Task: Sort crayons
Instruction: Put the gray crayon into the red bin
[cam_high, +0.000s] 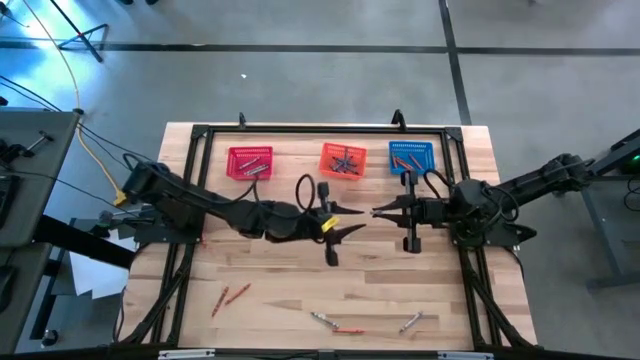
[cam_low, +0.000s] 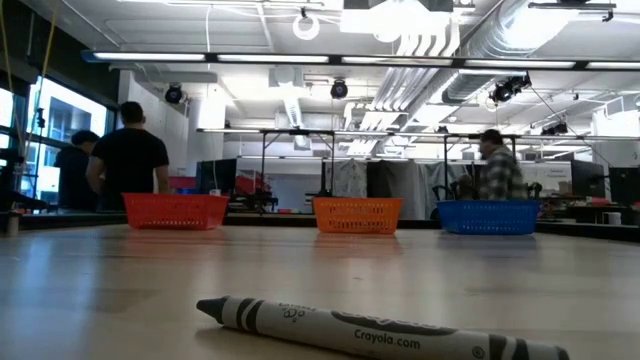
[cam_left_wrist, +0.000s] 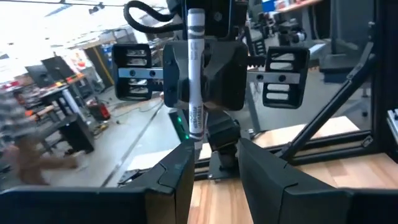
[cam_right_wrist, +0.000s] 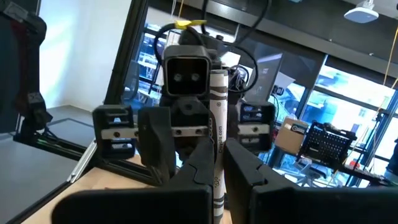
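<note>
grey was the crayon (cam_right_wrist: 217, 134), upright between both grippers above the middle of the tabletop (cam_high: 280, 290). the right gripper (cam_right_wrist: 215, 163) was closed on it; the left gripper (cam_left_wrist: 214, 163) stood partly open just short of it. a good handover probably needed the left to clamp before the right let go.

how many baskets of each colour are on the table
red mesh basket: 1
orange mesh basket: 1
blue mesh basket: 1
total: 3
</note>
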